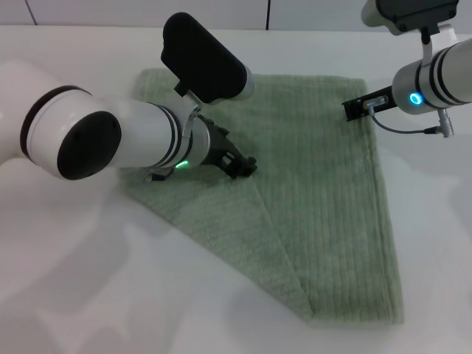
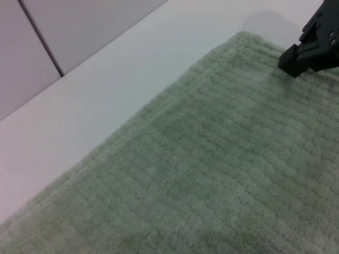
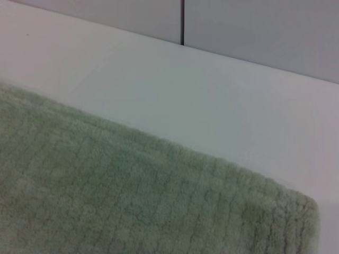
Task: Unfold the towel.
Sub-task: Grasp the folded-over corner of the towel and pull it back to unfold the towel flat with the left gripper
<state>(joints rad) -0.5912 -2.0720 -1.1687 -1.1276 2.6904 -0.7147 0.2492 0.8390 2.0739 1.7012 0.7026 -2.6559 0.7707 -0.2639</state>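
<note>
Two grippers meet a green towel (image 1: 324,192) spread mid-frame on a white table (image 1: 88,295), one flap folded across its lower left. Left gripper (image 1: 242,165), centre, presses near that fold, likely to grasp it. Right gripper (image 1: 355,108) touches the upper-right corner. Finger spread: cannot tell.

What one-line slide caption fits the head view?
Left gripper over a folded-over flap of the pale sage-green terry towel; right gripper at its far right corner.
</note>
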